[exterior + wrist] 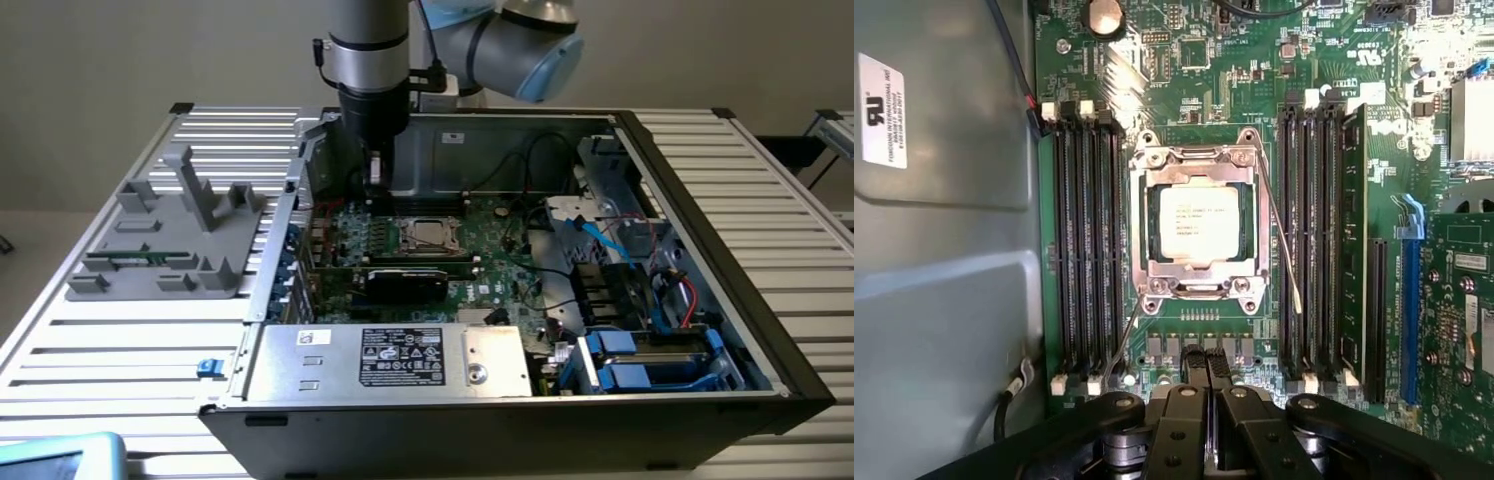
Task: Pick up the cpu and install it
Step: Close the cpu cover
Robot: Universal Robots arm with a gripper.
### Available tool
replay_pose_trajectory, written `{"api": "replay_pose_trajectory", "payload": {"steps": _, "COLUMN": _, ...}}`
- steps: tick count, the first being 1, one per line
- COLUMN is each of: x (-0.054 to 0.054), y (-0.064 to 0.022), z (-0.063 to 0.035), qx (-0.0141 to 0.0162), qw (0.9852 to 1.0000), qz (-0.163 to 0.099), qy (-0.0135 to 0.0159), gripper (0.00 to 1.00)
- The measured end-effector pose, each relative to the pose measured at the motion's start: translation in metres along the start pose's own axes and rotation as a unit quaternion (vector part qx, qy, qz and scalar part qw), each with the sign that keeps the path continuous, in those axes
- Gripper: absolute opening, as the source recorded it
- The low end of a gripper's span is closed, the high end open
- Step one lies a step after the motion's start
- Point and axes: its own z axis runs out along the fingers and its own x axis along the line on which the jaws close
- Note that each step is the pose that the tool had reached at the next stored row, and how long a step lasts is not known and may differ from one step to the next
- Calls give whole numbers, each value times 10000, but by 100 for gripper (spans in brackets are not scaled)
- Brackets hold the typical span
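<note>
The cpu (1199, 225) has a dull silvery metal top with faint print. Its socket frame (1197, 157) is bright, shiny metal. The motherboard (1184, 75) is glossy green. The case wall (944, 320) is matt grey sheet metal with a white paper label (881, 110). The gripper (1206, 368) is matt black. The table (120, 350) is ribbed pale metal. The fixture (174, 235) at the exterior view's left looks like matt grey plastic.

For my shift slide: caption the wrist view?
Shut gripper above the motherboard; the cpu sits inside its socket frame.
</note>
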Motion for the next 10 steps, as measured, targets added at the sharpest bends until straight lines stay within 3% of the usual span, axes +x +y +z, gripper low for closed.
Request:
{"api": "replay_pose_trajectory", "payload": {"steps": 4, "x": 4, "y": -12, "z": -100, "qx": -19, "qw": 10000, "qz": -1, "qy": 8, "gripper": 12}}
{"api": "replay_pose_trajectory", "payload": {"steps": 8, "x": 7, "y": -15, "z": -178, "qx": -32, "qw": 10000, "qz": -1, "qy": 42, "gripper": 12}}
{"api": "replay_pose_trajectory", "payload": {"steps": 10, "x": 8, "y": -17, "z": -193, "qx": -34, "qw": 9999, "qz": 1, "qy": 104, "gripper": 12}}
